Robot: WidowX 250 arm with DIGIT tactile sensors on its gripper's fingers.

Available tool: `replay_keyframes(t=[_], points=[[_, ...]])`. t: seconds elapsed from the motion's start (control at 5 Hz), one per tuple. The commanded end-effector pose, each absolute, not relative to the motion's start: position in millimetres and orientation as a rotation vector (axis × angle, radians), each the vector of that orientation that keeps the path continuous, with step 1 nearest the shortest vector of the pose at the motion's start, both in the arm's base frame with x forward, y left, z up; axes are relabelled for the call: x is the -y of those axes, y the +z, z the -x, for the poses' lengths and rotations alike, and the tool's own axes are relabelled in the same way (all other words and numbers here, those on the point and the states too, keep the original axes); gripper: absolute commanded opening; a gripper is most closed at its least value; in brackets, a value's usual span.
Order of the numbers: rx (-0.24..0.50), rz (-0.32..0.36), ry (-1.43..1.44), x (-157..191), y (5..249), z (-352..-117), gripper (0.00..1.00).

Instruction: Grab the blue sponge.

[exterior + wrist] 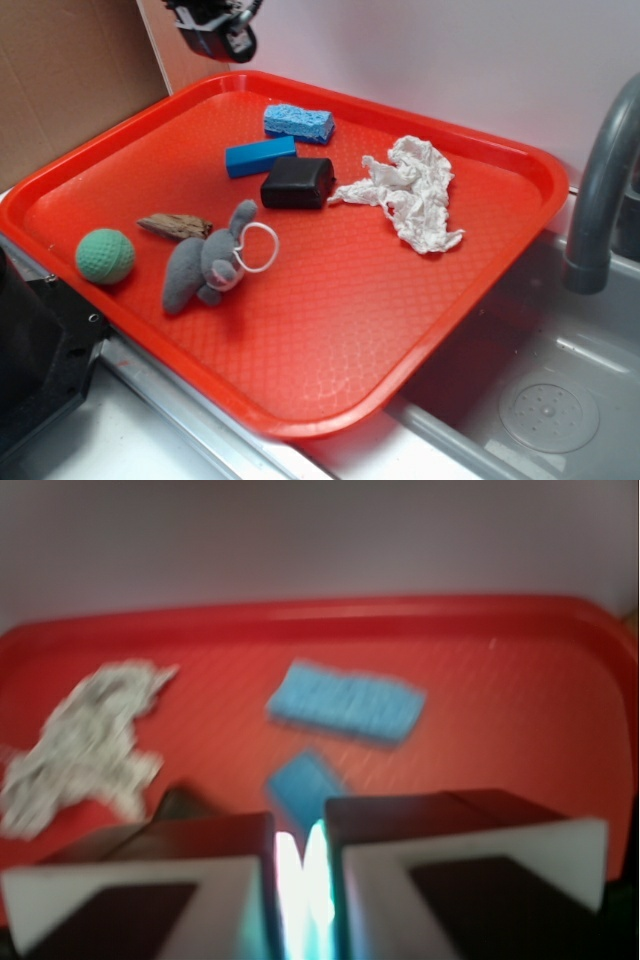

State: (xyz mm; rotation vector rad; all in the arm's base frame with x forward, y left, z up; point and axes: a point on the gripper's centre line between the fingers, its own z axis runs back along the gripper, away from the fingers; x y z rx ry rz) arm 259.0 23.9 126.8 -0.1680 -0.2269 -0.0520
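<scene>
A red tray carries a blue sponge far, a blue block and black box nearer, crumpled paper right, a green ball, wood and grey plush left.

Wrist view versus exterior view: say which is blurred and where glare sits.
Wrist view: motion-blurred throughout, blue sponge soft-edged, bright glare in the narrow gap at the gripper. Exterior view: mostly sharp, even light, the sponge's pores visible, soft shadows on the red tray.
</scene>
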Motion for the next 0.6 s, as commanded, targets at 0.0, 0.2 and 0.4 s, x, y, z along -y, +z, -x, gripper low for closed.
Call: replay_keyframes(t=[0.0,0.2,0.4], points=[[0.283,0.284,0.387,-27.6,123.1,-304.7,1.00],[0.272,0.341,0.654,-42.2,104.7,-328.5,1.00],[0.299,0.267,0.899,-52.8,82.2,-339.0,1.00]])
